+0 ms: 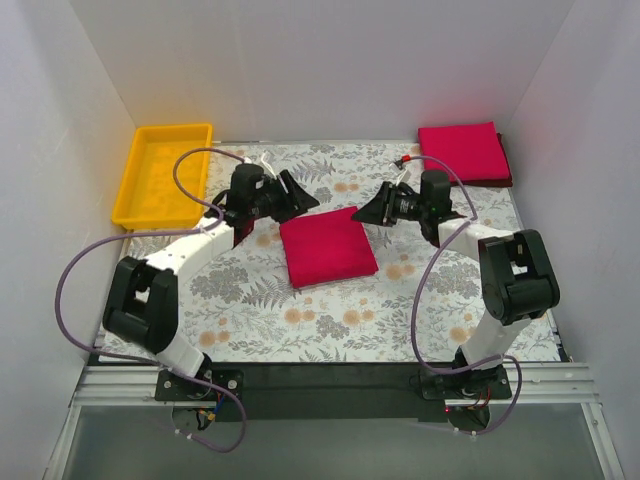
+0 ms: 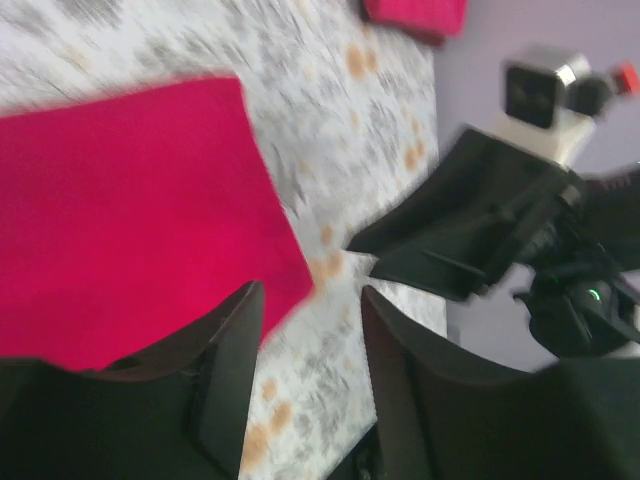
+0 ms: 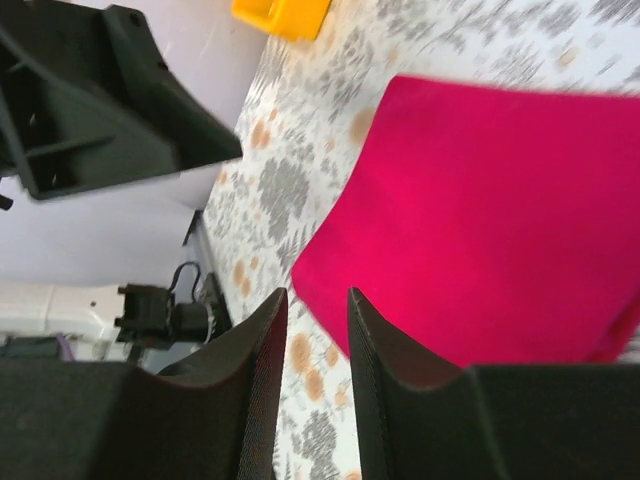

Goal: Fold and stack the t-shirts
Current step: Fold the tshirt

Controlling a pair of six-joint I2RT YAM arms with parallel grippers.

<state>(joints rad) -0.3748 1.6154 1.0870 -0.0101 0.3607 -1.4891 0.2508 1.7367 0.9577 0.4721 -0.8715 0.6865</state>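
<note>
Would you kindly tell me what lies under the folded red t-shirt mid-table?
The folded t-shirt lies on the floral table cover, which shows all around it. Anything between cloth and cover is hidden from every view.

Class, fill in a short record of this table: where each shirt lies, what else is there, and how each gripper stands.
centre t-shirt: folded, flat on the table, between the two grippers
far t-shirt: folded, far right corner; layers unclear
yellow tray: far left corner
left gripper: open, holding nothing, at the centre t-shirt's left corner
right gripper: slightly open, holding nothing
</note>
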